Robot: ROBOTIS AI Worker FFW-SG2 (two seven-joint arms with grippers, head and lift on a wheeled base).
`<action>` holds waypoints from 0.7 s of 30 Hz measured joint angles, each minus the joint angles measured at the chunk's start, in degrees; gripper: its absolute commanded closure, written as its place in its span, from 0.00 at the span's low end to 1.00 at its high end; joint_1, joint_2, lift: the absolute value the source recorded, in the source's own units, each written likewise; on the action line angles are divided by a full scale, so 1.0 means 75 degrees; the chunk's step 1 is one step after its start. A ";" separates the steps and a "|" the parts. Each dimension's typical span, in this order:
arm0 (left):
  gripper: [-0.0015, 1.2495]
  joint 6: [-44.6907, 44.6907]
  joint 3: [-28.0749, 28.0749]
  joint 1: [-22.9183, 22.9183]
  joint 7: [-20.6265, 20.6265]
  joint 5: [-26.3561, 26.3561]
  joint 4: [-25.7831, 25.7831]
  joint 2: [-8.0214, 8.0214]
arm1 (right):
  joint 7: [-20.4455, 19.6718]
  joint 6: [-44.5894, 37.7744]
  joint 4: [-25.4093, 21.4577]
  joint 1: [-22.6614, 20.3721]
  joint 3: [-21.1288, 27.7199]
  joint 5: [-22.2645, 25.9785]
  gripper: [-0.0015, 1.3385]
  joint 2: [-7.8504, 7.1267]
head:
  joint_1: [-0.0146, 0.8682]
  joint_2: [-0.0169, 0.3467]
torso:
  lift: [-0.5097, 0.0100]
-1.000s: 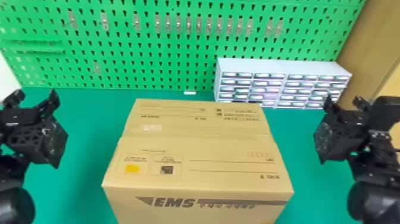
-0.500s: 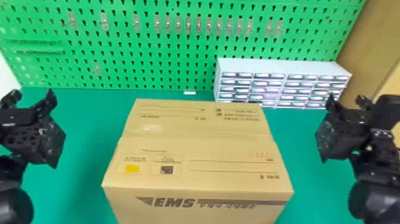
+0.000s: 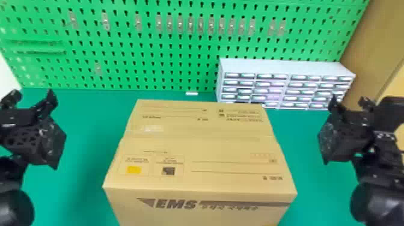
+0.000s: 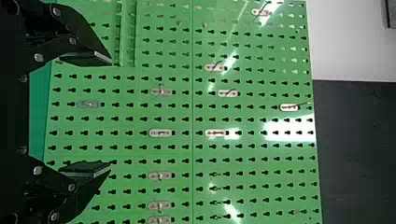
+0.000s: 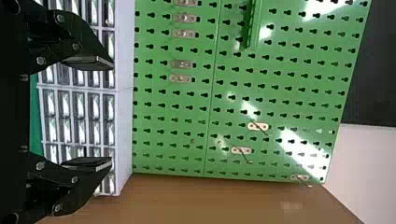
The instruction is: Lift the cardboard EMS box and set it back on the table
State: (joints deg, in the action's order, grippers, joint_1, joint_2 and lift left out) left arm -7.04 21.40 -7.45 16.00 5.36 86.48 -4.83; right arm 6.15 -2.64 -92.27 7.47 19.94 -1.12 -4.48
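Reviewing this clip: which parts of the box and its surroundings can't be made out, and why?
Base of the EMS box and its contact with the table: head view, cut off by the bottom edge.
Box contents, if any: head view, hidden by the closed top.
Fine print on the top: head view, too small.
Part of the drawer unit: right wrist view, behind the right gripper.

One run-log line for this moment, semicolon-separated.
EMS box: on green table; left hand: open, left of box; right hand: open, right of box; contact: none
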 measured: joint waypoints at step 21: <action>0.36 0.0001 -0.0028 0.0022 0.0000 0.0024 0.0000 0.0000 | 0.0000 0.0012 -0.0072 -0.0023 0.0048 -0.0118 0.40 0.0117 | 0.78 0.01 | 0.88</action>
State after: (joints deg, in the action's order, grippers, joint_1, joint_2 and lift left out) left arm -7.03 21.20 -7.29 16.00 5.53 86.48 -4.83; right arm 6.15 -2.55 -92.81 7.30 20.30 -2.01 -3.60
